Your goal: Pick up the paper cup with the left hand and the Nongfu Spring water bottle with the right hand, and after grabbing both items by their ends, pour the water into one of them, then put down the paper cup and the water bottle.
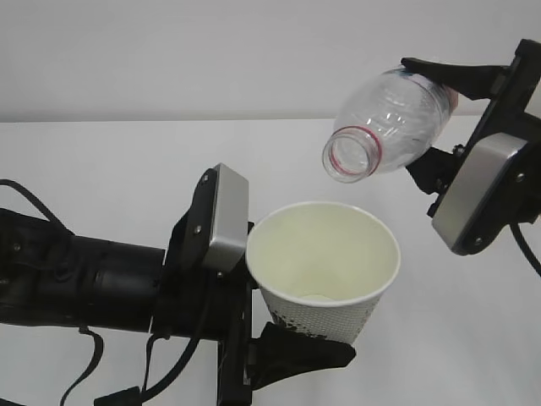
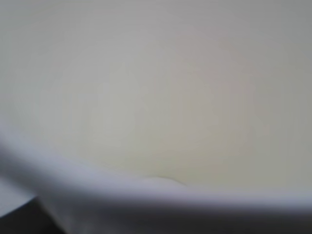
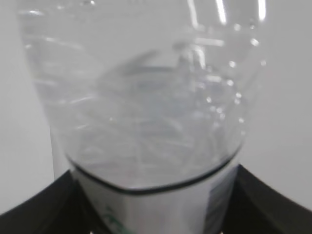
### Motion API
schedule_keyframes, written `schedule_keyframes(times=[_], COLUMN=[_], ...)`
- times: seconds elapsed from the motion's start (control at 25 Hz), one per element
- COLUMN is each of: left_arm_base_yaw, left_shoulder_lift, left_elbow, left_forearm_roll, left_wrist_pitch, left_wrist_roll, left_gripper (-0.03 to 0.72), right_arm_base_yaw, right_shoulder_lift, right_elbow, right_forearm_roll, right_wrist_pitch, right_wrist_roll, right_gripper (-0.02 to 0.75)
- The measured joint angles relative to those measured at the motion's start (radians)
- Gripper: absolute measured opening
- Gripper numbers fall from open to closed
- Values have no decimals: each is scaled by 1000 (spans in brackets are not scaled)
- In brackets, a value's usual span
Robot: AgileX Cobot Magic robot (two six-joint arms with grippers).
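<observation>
Both vessels were held clear above the counter [image 1: 101, 169] for pouring: the paper cup [image 1: 325, 271] was gripped upright by the left pincer [image 1: 254, 355], the Nongfu Spring water bottle [image 1: 389, 123] tilted mouth-down over it, clamped by the right pincer [image 1: 448, 127].

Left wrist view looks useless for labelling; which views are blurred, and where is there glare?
Left wrist view: fully out of focus, filled by the paper cup. Right wrist view: soft, with glare streaks on the bottle. Exterior view: sharp, evenly lit.

One paper cup [image 1: 325, 275], one bottle [image 1: 389, 123], two tools [image 1: 262, 338] [image 1: 439, 127]
</observation>
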State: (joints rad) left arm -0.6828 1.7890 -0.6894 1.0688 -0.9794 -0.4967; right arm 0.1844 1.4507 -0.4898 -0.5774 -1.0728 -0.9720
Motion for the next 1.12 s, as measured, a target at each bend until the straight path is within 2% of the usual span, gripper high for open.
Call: schedule_keyframes(times=[0.48,1.12], left_arm_base_yaw=[0,0], left_shoulder_lift=[0,0], left_elbow=[0,0], left_forearm_roll=[-20,1], left_wrist_pitch=[-23,-26], left_wrist_roll=[0,0], left_gripper=[511,510], right_arm_base_yaw=[0,0], right_shoulder_lift=[0,0], right_elbow=[-5,-5], right_forearm_roll=[-1,-1], right_wrist_pitch=[0,0], right_wrist_roll=[-88,-95], right_gripper=[509,509])
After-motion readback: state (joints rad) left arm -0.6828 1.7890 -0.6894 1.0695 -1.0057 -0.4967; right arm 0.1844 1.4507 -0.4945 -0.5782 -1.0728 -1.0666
